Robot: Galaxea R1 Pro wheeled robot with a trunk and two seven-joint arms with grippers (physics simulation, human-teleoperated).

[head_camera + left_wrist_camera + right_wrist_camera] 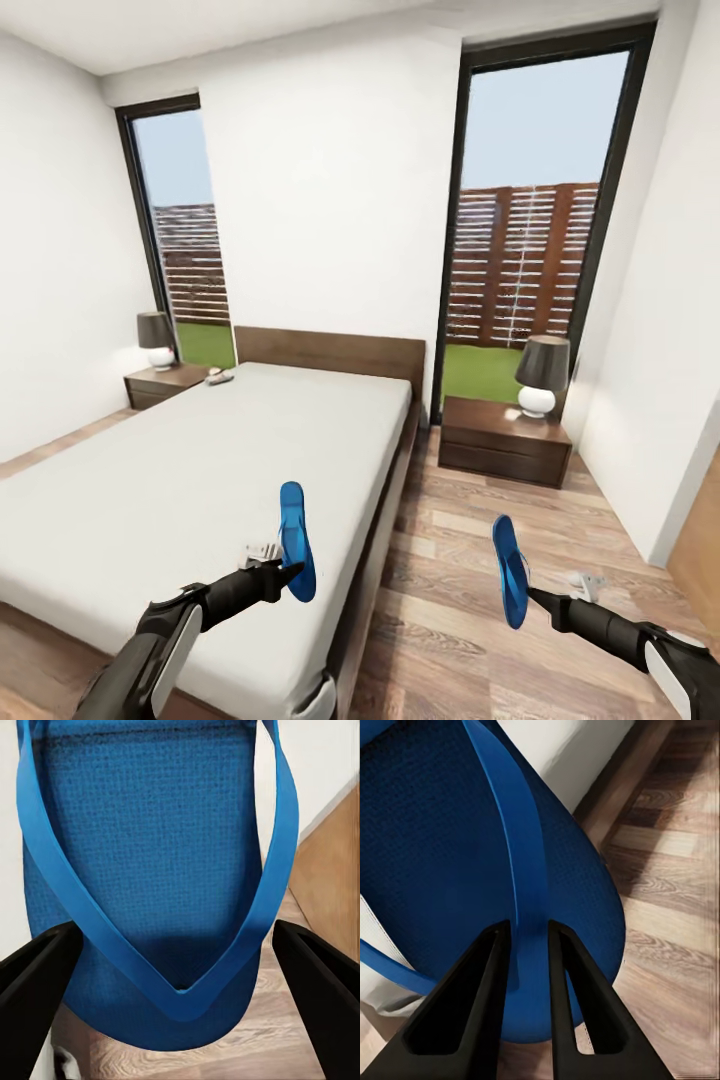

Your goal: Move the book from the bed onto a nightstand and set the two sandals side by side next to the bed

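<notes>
My left gripper (285, 572) is shut on a blue sandal (294, 525), held on edge in the air over the bed's (200, 460) near right corner. In the left wrist view its fingers (37, 967) flank that sandal's (150, 832) sole. Over the wood floor right of the bed, my right gripper (532, 596) is shut on the other sandal (508, 560), pinching its strap (517, 870). A small flat thing, apparently the book (218, 377), lies at the mattress's far left corner. One nightstand (160, 383) stands at the far left, another (500, 435) at the far right.
Each nightstand bears a black-shaded lamp (541, 375). Tall windows (525, 240) flank the dark headboard (330, 352). A strip of plank floor (470, 560) runs between the bed and the white right wall (660, 400), with a tan door edge (700, 560) nearby.
</notes>
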